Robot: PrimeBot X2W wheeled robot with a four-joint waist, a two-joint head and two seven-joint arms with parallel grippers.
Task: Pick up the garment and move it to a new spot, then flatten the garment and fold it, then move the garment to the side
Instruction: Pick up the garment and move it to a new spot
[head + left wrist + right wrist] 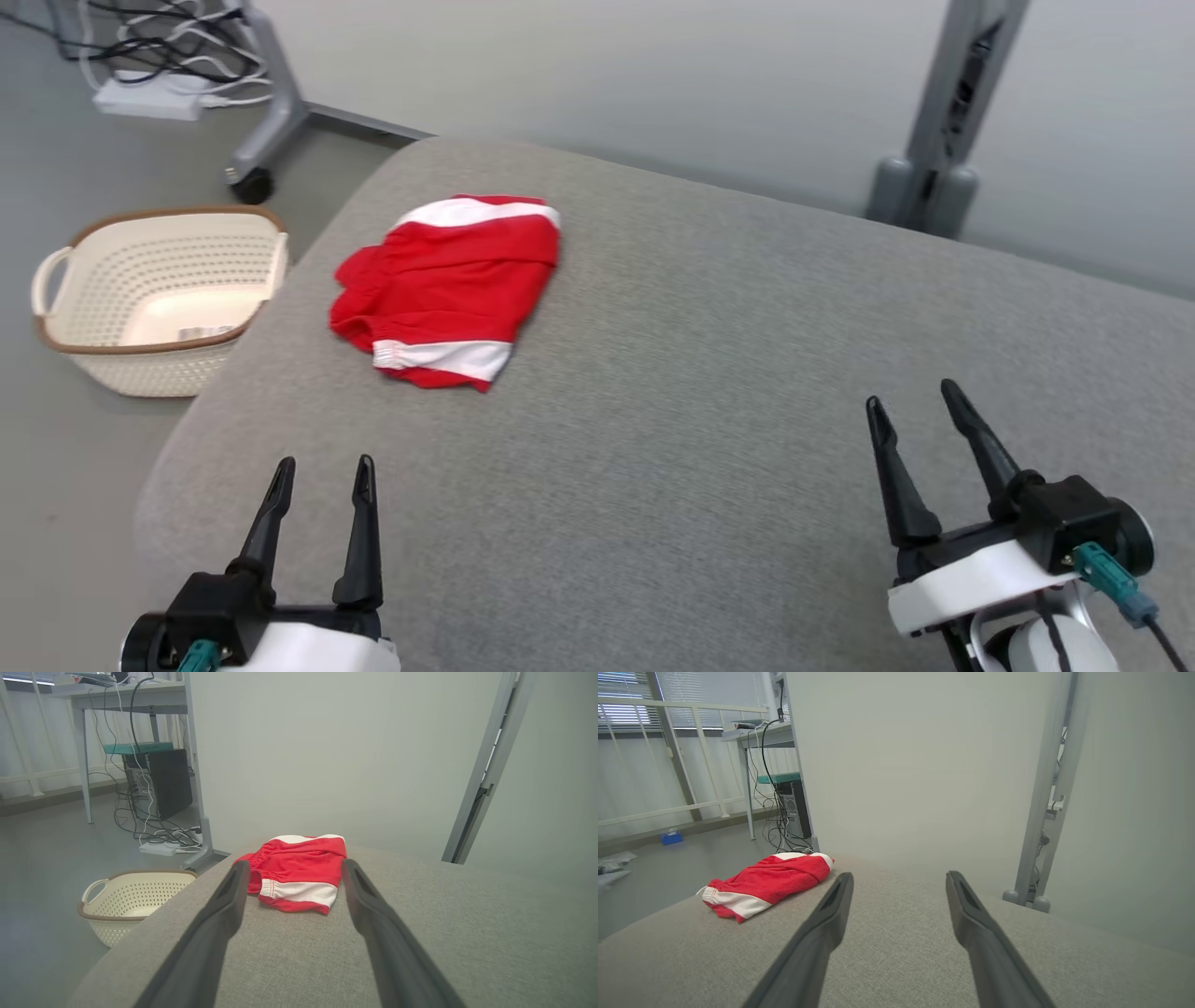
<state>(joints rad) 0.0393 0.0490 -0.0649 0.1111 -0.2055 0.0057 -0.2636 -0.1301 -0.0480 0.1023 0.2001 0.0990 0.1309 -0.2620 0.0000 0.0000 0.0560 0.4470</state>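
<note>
While its dark fingers stand spread wide and empty, the left gripper (pixel 327 461) hangs over the near left of the grey fabric cushion (pixel 700 420), the right gripper (pixel 911 392) likewise over its near right. Crumpled red shorts with white bands (pixel 448 280) lie on the cushion's far left, well apart from both; a cream perforated basket (pixel 140 373) stands beside its left edge.

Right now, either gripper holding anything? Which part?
Nothing held. Left gripper and right gripper are open, apart from the red garment lying on the grey cushion.
</note>
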